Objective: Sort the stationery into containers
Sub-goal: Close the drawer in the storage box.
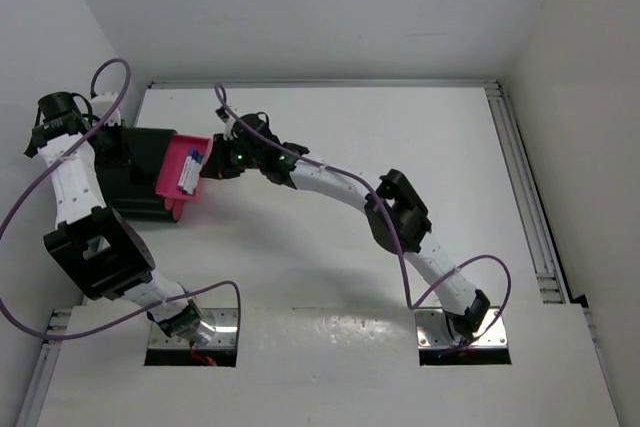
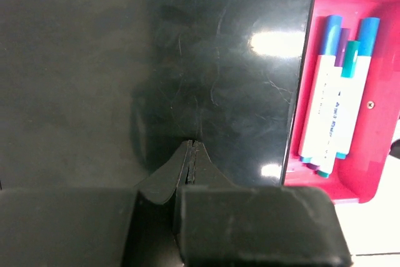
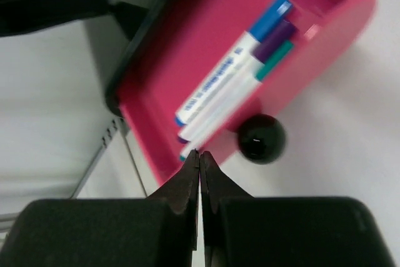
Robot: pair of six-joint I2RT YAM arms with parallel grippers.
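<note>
The magenta-pink tray (image 1: pixel 176 173) is a drawer pulled out of the right side of the black box (image 1: pixel 135 179) at the far left of the table. Four white-bodied pens (image 3: pixel 228 76) with blue, purple and teal caps lie side by side in the tray; they also show in the left wrist view (image 2: pixel 330 101). My left gripper (image 1: pixel 110 142) is shut and empty, its tips (image 2: pixel 194 145) against the box's glossy black surface (image 2: pixel 156 60). My right gripper (image 1: pixel 213 162) is shut with nothing between the jaws, its tips (image 3: pixel 200 153) at the tray's near wall (image 3: pixel 159 154). No highlighters show.
A round black knob is fixed to the outside of the tray's wall. A metal rail (image 1: pixel 522 187) runs along the table's right side and white walls close in the back and sides. A rail (image 3: pixel 103 148) lies beside the box.
</note>
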